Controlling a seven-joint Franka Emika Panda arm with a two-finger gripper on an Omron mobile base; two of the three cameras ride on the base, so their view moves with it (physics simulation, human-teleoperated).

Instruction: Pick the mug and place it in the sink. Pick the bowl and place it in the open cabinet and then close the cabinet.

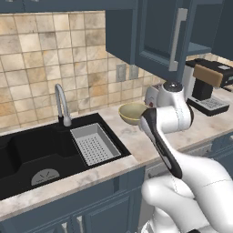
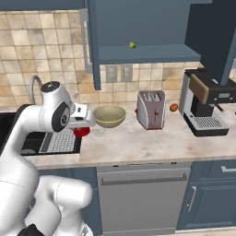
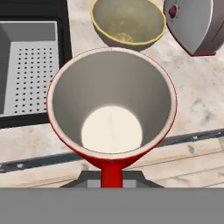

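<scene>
Now: mug-to-sink step, carry phase.
Two-finger tool (image 3: 112, 181) is clamped on the small red cylindrical mug with white inside (image 3: 112, 109), held upright over the marble desk (image 2: 152, 143), just beside the black rectangular sink (image 1: 27, 150) and its grey perforated tray (image 3: 26, 74). Wide olive-tan bowl (image 2: 109, 116) sits untouched near the silver toaster (image 2: 150, 109). Judged next: carry sideways over the basin, lower, release.
</scene>
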